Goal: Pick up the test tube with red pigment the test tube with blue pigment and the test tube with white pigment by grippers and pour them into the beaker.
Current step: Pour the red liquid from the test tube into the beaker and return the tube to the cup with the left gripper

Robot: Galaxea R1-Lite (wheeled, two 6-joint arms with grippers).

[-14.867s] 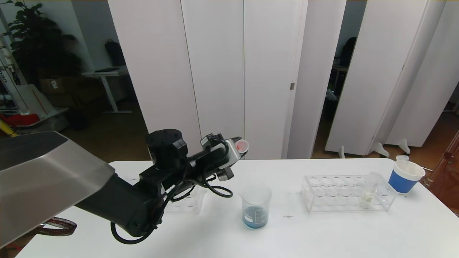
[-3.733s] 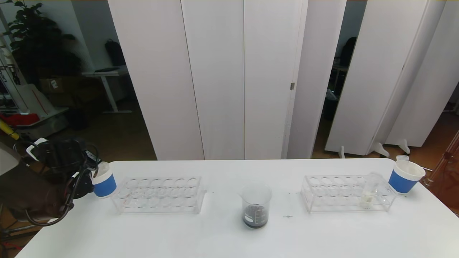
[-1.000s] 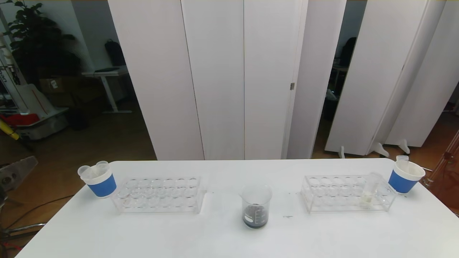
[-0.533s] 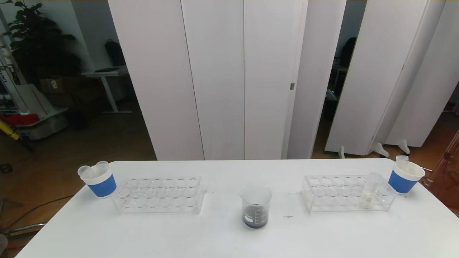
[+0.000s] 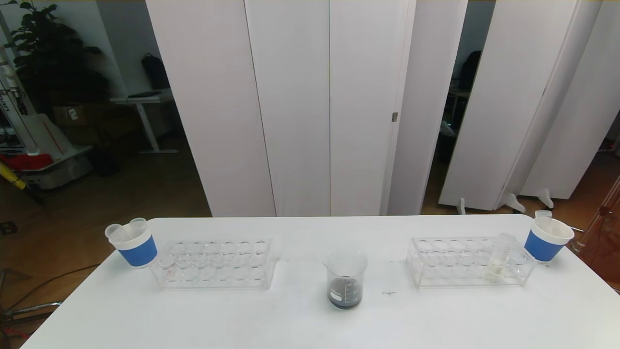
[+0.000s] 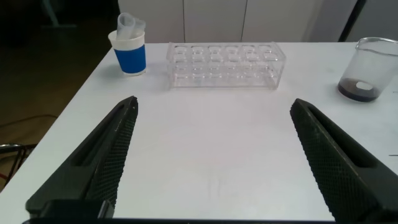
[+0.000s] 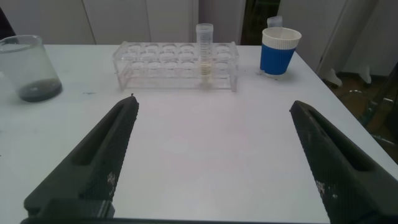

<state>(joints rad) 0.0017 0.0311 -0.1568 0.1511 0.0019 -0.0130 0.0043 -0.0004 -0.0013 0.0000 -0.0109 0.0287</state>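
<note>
A: White folding panels behind, white table (image 5: 300, 325) in front. Left to right, go.

B: Far left, blue-and-white paper cup (image 5: 137, 244) holding two empty clear tubes (image 5: 116, 231). Just beside it, a clear plastic tube rack (image 5: 215, 264), holes look empty.

A: Middle?

B: Small clear glass beaker with white printed marks (image 5: 345, 278), upright, dark liquid at the bottom. Stands between the two racks, apart from both.

A: Right side?

B: Second clear plastic rack (image 5: 467, 261). One slim clear ridged tube with pale cream-white liquid (image 5: 499, 259) stands upright in a hole near its right end. Past that, another blue-and-white paper cup (image 5: 546, 239) near the table's right corner, one clear tube rim showing behind it.

A: Blue tube? Red?

B: Can't tell any coloured liquid in the tubes.

A: End effectors?

B: Neither in the head view. Left end effector (image 6: 214, 162) hangs low over the near table edge in its wrist view, black ribbed fingers (image 6: 106, 155) spread wide, nothing between. Right end effector (image 7: 214, 162) same on the right side, fingers (image 7: 329, 158) wide apart, holding nothing.
</note>
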